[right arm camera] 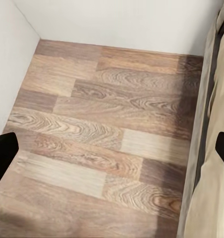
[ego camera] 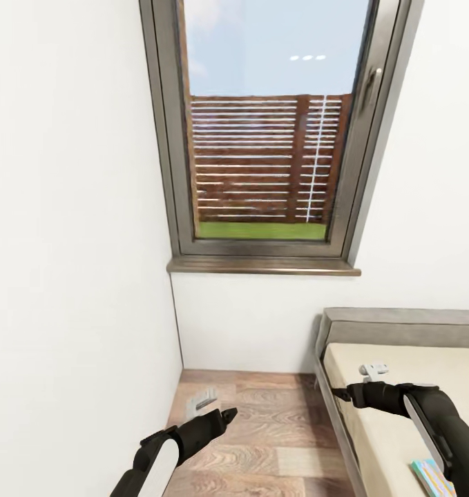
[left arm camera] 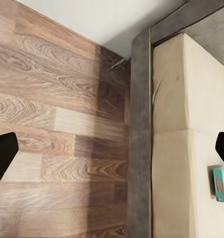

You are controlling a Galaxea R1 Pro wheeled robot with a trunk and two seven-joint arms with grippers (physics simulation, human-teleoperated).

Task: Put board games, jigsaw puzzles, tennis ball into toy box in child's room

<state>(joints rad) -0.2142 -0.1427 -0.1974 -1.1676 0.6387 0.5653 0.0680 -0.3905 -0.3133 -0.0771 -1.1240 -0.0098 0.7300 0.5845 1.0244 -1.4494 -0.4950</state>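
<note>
The robot stands in the corner of the room beside the bed [ego camera: 400, 359], both arms held out low and neither carrying anything. I judge this to be the approach to the bed, before any pick of the two games that lie there.

Nearest, at the lower right edge of the head view, the corner of a colourful flat box [ego camera: 433, 478] lies on the mattress just beside the right forearm. The left wrist view catches what looks like the same board game [left arm camera: 221, 184], teal with bright print, flat on the cream mattress close to the bed's side. The desk and the grey bin are somewhere behind the robot, I take it.

The left gripper [ego camera: 203, 402] hangs over the wooden floor [ego camera: 262, 428], well short of the bed. In its wrist view the two dark finger tips [left arm camera: 3, 156] sit at opposite edges of the picture, so the claw is spread wide with nothing between the tips but floor and bed frame. The right gripper [ego camera: 374, 371] hovers above the mattress near the bed's head end; its wrist view likewise shows the fingers [right arm camera: 4, 156] far apart and empty, touching nothing.

The next move, I think, calls for turning toward the box and lowering a wide claw over one edge of it. It lies flat, so getting a finger under may be awkward.

Beyond, a window [ego camera: 262, 131] looks out on a slatted fence [ego camera: 262, 159].
</note>
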